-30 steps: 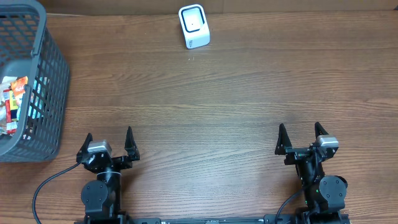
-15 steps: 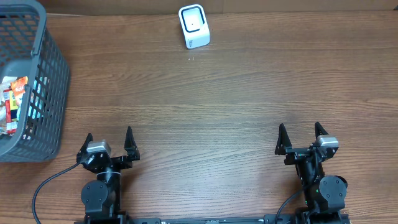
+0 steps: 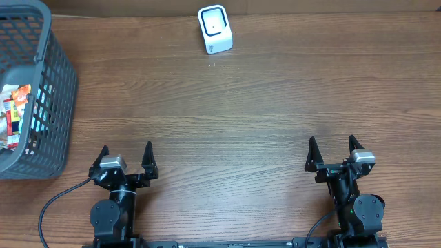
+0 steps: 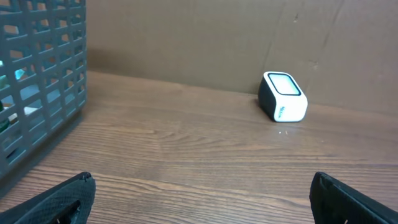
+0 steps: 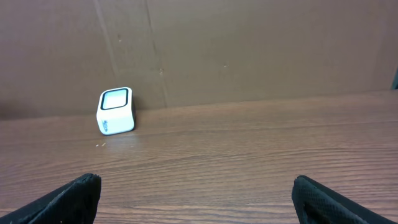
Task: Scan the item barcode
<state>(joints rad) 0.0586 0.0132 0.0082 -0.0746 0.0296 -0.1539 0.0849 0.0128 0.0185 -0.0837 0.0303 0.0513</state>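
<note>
- The left gripper [image 3: 126, 155] is seen released, jaws spread wide, nothing held, raised at the near edge of the surface [image 3: 227, 117].
- The right gripper [image 3: 331, 150] is seen released too, empty, at the near edge on the right.
- The packaged items [image 3: 15, 110] are seen inside the grey basket [image 3: 60, 83] at far left, well apart from both.
- The white scanner [image 3: 215, 29] is placed at the far edge, mid-surface.

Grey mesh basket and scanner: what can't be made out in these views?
- Overhead: the grey plastic mesh basket runs off the left edge; the colourful packets inside sit partly behind its wall, barcodes too small to see.
- Left wrist: only slivers of contents show through the mesh.
- Both wrist views: print on the small white box-shaped scanner is too small to read.
</note>
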